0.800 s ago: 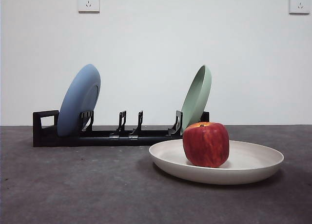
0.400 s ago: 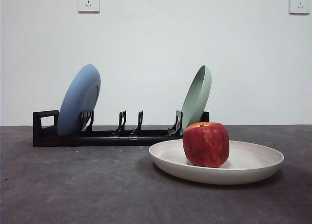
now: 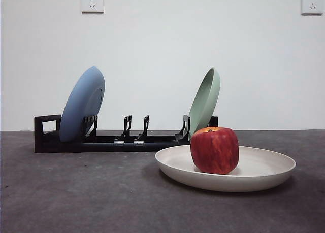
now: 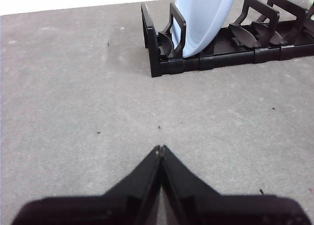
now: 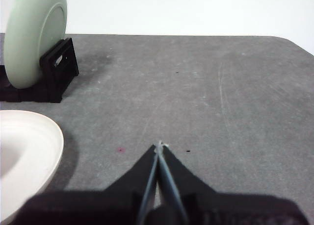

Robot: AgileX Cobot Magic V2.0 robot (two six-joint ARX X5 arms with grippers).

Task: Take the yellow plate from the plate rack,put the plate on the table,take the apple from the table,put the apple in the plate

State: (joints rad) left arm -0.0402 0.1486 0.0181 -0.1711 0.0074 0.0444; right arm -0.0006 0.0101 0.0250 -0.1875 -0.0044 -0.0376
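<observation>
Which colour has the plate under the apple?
Cream off-white yellow plate, best in front view.

Closed left claw over table; blue plate in plate rack.

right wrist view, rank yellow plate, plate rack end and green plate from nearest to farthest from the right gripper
From the right gripper, jaws shut, over bare table:
1. yellow plate, lying flat off to one side, nearest.
2. plate rack, its black end piece, farther back on the same side.
3. pale green plate, standing in the rack just past that end piece, farthest.
</observation>
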